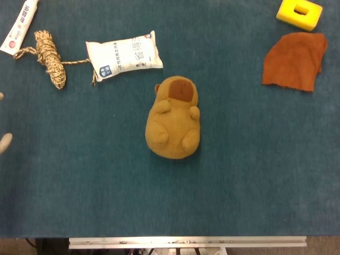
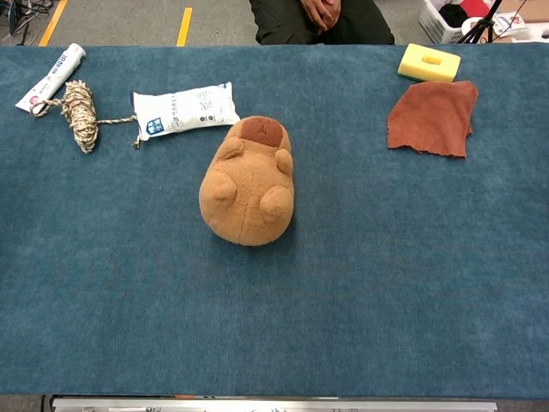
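The plush (image 1: pixel 173 120) lies on its back near the middle of the blue table (image 1: pixel 255 175), brown-patched head toward the far edge, paws up, nothing touching it. Just beyond its head, apart from it, lies a white packet (image 1: pixel 124 54). Left of the packet is a rope bundle (image 1: pixel 50 65), its loose end reaching the packet; a tube (image 1: pixel 19 25) lies at the far left corner. Well right, a rust cloth (image 1: pixel 294 60) lies flat with a yellow block (image 1: pixel 299 13) just behind it. Left hand (image 1: pixel 4 139): only pale fingertips show at the left frame edge, well apart from the plush; finger state cannot be told. Right hand: out of both views.
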You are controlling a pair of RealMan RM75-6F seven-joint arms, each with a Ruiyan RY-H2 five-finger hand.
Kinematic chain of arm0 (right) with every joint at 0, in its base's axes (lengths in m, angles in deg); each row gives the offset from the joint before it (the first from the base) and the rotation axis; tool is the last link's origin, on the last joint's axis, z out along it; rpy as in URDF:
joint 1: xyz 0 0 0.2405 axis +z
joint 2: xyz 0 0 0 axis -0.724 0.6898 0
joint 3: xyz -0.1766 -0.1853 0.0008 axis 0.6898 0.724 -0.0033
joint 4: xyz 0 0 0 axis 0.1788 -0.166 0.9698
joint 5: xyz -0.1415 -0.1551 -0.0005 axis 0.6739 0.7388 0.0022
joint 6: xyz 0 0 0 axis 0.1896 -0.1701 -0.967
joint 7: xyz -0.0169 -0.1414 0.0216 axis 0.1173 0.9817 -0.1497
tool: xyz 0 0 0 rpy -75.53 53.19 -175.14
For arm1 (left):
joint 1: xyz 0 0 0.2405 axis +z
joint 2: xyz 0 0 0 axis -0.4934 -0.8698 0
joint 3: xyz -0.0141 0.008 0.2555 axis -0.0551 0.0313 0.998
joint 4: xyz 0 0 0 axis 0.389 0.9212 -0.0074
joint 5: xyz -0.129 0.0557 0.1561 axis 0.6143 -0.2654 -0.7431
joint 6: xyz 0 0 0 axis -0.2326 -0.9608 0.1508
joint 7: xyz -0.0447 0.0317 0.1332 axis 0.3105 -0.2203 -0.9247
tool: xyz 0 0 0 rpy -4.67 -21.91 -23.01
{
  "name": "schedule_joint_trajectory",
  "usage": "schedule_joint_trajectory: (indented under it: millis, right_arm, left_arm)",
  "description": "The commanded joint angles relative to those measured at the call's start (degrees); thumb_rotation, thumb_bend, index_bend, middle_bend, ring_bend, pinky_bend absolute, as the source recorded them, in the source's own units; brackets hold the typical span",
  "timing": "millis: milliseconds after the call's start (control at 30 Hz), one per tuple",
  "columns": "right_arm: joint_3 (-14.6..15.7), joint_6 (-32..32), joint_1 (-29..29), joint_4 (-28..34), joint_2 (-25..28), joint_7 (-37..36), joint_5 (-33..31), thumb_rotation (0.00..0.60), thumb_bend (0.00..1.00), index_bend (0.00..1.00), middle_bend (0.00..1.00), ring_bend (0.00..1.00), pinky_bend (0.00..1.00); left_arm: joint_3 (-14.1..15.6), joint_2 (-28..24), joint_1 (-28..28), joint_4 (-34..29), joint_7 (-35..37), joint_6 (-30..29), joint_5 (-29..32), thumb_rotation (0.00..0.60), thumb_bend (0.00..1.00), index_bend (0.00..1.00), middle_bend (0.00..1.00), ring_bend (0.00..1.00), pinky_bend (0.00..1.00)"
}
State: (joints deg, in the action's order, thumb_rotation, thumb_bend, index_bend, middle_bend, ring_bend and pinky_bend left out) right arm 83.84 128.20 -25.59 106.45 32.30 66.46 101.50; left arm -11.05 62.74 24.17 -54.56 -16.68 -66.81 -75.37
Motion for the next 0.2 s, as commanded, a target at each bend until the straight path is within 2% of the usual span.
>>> schedule_joint_trajectory:
  millis: [33,200]
  right_arm:
    - [-0.17,0.18,-2.26,-1.76,0.42,-2.09,0.4,0.6,0.35,0.24,0.32,0.13,0.14]
    - [-1.29,-0.53,-4.09,-3.16,0.04,-4.02,1.84,0.6,0.35,0.24,0.31,0.13,0.14]
  left_arm:
    - [0.03,0.27,-0.29,-0.33,-0.8,0.03,-0.28,0.6,0.17,0.26,0.21,0.09,0.14]
    - [0.28,0.39,-0.72,-1.17,-1.58,0.07,-1.15,0.6,0.17,0.26,0.21,0.09,0.14]
